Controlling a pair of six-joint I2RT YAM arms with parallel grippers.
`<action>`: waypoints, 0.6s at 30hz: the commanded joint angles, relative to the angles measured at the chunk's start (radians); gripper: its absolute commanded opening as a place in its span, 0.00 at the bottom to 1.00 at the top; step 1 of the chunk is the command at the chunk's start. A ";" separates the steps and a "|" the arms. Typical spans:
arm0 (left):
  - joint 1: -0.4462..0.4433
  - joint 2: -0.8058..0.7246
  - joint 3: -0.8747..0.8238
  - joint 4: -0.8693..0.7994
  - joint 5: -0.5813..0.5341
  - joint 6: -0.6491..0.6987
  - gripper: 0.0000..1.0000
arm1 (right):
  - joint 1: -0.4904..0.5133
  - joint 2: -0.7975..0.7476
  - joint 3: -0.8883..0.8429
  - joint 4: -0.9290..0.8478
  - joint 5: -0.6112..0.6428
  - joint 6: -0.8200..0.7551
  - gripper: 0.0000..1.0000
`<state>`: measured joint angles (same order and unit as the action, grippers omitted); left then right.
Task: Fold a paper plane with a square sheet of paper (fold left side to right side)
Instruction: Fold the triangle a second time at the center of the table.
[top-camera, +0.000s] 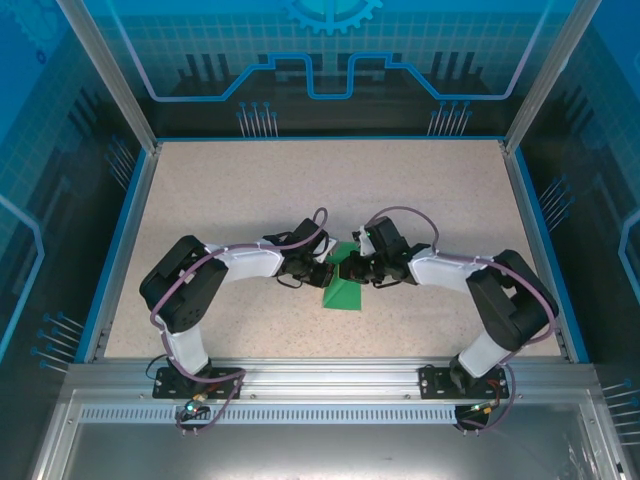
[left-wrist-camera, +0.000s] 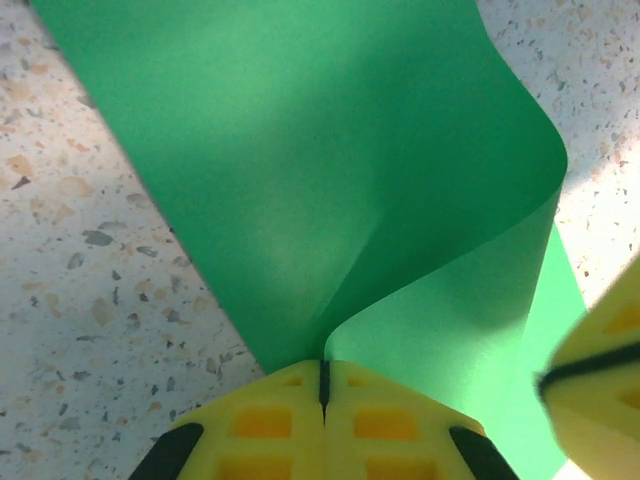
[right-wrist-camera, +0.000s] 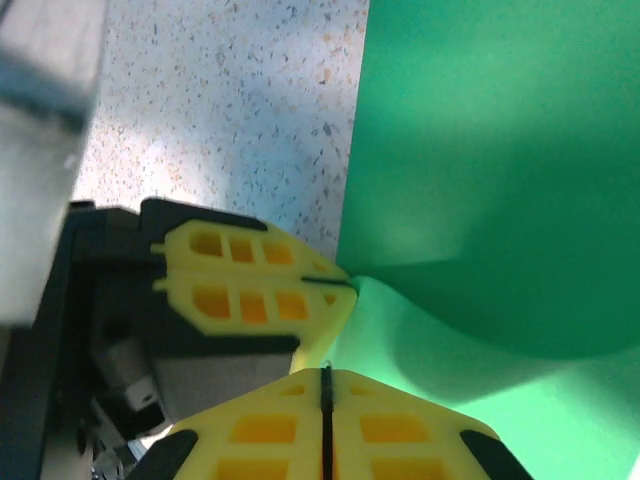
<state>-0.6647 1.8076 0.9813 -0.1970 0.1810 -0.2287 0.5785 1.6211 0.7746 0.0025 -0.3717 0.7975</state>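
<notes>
The bright green square sheet of paper (top-camera: 345, 291) lies on the speckled table between the two arms, with one part lifted and curling over the rest (left-wrist-camera: 330, 150). My left gripper (left-wrist-camera: 323, 372) is shut, and its yellow fingers pinch the lifted edge where the paper bends. My right gripper (right-wrist-camera: 325, 372) is also shut, its tip just above the sheet a short way from the left gripper (right-wrist-camera: 348, 283). Seen from above, the left gripper (top-camera: 328, 272) and the right gripper (top-camera: 362, 270) almost touch over the sheet's far part. The paper plane is not yet finished.
The speckled tabletop (top-camera: 250, 200) spreads wide around the sheet, bounded by a blue rim (top-camera: 118, 250) and a metal frame. Each arm's elbow stands near its side edge.
</notes>
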 joint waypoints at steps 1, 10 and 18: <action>-0.004 0.035 0.011 -0.004 0.008 0.023 0.00 | -0.010 0.047 0.036 0.028 -0.012 0.017 0.09; -0.009 0.038 0.014 -0.007 0.011 0.025 0.00 | -0.004 0.119 0.068 -0.017 0.016 -0.025 0.09; -0.011 0.044 0.022 -0.019 0.010 0.032 0.00 | 0.000 0.117 0.056 -0.089 0.054 -0.069 0.09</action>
<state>-0.6689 1.8172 0.9928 -0.1970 0.1810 -0.2253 0.5789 1.7279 0.8204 -0.0292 -0.3431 0.7650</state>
